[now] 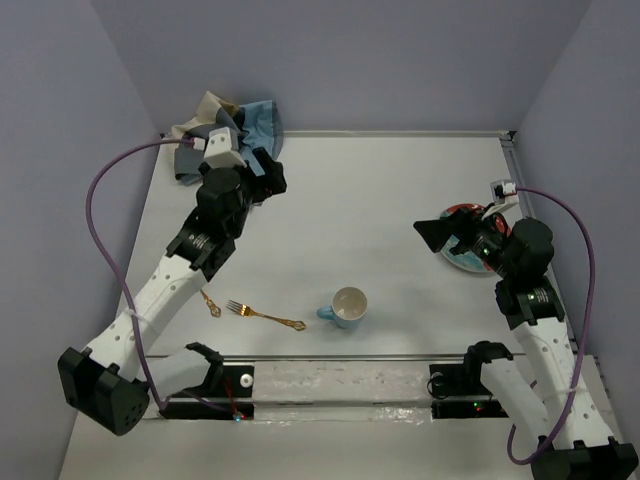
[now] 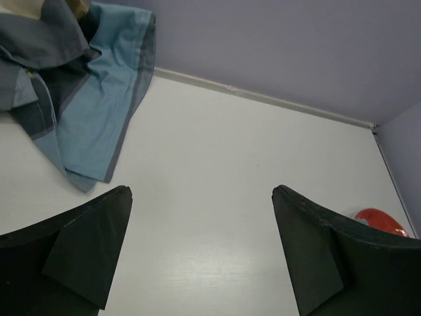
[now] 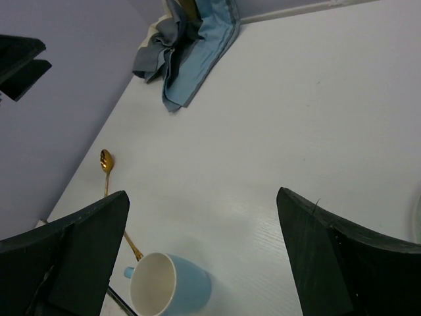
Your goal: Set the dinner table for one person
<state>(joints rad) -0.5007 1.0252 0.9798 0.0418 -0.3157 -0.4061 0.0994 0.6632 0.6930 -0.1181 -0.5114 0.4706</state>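
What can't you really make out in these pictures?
Plate: top view, right arm covers most; left wrist view, a left finger hides all but a red sliver.
Spoon: top view, left arm hides one end; right wrist view, a right finger hides the handle's end.
Cloth: crumpled, partly under the left arm; full pattern unclear.

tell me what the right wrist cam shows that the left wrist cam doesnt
Only the right wrist view shows the blue mug and the gold spoon. Only the left wrist view clearly shows a sliver of the red plate. Both show the crumpled cloth by the far wall, the white dinner table and the purple wall. The left gripper and right gripper each frame their own view, open.
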